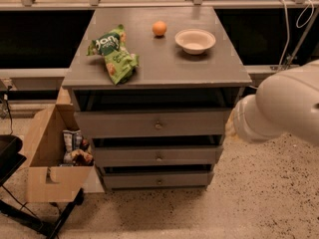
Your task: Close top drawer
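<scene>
top drawer (124, 123) sits directly under the cabinet top (159, 71). its front panel stands proud of the carcass with a dark gap above it, so it is judged open and not yet closed. its long axis runs 9 to 3 o'clock, with the knob (158, 126) at centre. the closing push must go toward 12 o'clock, square to the panel.

arm (284, 108) comes in from 3 o'clock, its white end just beside the panel's right end; contact cannot be confirmed. gripper not visible, presumably hidden behind that arm link at the drawer's 3 o'clock. whether it is open or holds anything cannot be told. from there the knob lies toward 9 o'clock.

judgement: a push at the right end alone risks racking the drawer; nearer centre is safer.
</scene>
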Tool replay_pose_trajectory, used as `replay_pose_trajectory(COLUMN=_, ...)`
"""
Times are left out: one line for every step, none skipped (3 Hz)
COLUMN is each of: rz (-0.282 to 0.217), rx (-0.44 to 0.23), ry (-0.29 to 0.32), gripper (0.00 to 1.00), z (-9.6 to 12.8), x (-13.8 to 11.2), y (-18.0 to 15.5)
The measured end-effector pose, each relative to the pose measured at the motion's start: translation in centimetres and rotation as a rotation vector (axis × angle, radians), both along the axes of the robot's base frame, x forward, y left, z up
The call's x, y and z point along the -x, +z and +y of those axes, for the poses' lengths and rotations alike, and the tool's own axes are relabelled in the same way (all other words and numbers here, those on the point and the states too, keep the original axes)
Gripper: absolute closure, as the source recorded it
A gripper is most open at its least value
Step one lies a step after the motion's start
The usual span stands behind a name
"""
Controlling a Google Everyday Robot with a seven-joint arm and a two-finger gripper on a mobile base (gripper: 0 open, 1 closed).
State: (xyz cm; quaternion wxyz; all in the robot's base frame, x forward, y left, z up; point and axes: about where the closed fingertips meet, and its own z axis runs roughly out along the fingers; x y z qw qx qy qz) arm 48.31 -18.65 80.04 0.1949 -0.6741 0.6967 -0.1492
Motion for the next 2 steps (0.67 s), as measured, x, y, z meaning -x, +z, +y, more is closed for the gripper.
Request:
replay_pose_trajectory(rz=-0.136, rx=-0.074, ry=-0.121, gripper=1.00, z=-3.92, x=-2.63, y=4.30)
replay_pose_trajectory(rz=-0.147, rx=-0.079, ry=-0.130, gripper=0.84, z=-4.25, x=-2.93, y=4.62)
